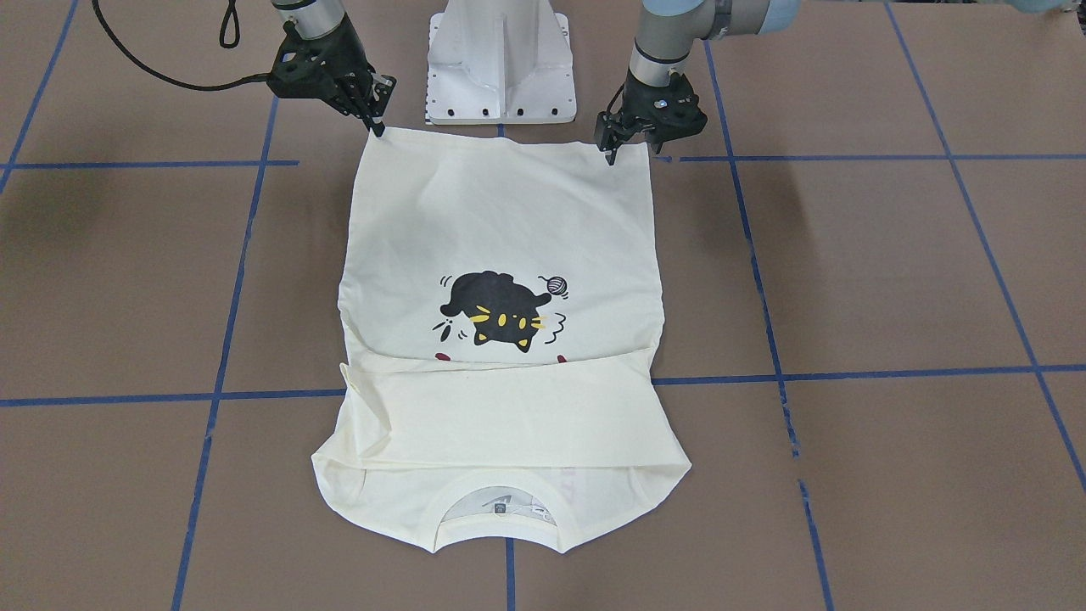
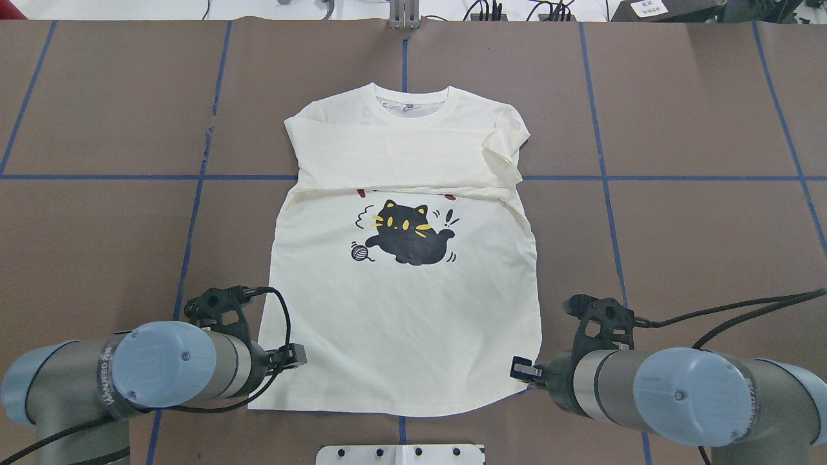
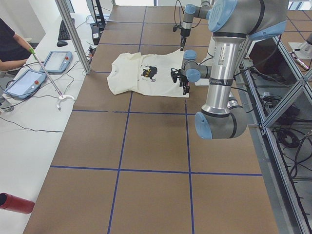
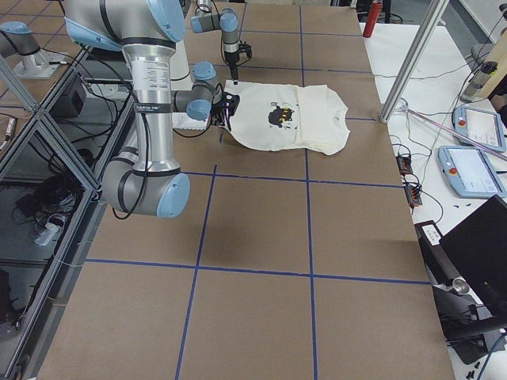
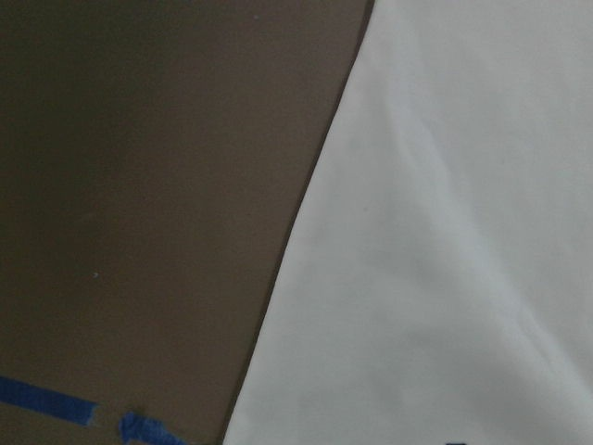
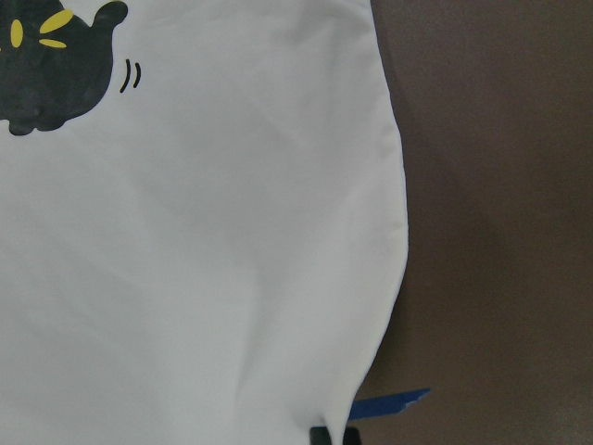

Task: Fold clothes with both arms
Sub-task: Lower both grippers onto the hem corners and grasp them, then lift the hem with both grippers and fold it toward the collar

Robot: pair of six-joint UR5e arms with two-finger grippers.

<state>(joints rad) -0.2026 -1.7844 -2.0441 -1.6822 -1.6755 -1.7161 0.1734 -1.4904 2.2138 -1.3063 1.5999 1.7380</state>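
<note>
The cream-white T-shirt lies flat with the black cat print up, its sleeves folded across the chest and its collar far from the robot. My left gripper touches the hem near one bottom corner; its jaws are wide open. At the other hem corner is my right gripper. In the right wrist view its fingertips sit close together on the hem edge. The left wrist view shows only the shirt's side edge and brown table.
The white pedestal base stands just behind the hem, between the arms. Blue tape lines cross the brown table. A black cable trails from the right arm. A person sits by tablets beyond the table's far edge.
</note>
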